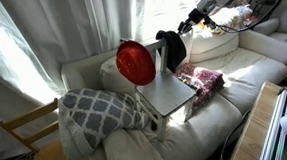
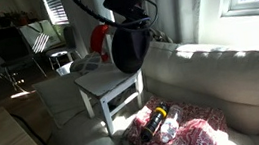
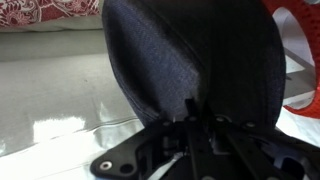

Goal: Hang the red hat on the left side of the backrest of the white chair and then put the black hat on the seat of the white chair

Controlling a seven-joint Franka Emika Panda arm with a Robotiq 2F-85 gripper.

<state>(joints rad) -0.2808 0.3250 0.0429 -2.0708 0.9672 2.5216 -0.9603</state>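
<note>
The white chair (image 1: pixel 169 94) stands on a sofa and also shows in an exterior view (image 2: pixel 106 84). The red hat (image 1: pixel 136 62) hangs on one post of its backrest (image 1: pixel 161 57); it peeks out behind the black hat in an exterior view (image 2: pixel 97 36) and at the right edge of the wrist view (image 3: pixel 306 60). My gripper (image 1: pixel 183 29) is shut on the black hat (image 1: pixel 171 47), which still hangs on the other post of the backrest. The black hat (image 2: pixel 129 44) fills the wrist view (image 3: pixel 190 50), with the gripper (image 3: pixel 198 125) shut on its lower edge.
A red-patterned cloth (image 1: pixel 203 79) lies on the sofa beside the chair (image 2: pixel 177 127). A grey-and-white patterned pillow (image 1: pixel 102 108) lies at the chair's other side. A bare tan wooden chair (image 1: pixel 25 128) stands off the sofa's end. Curtains hang behind.
</note>
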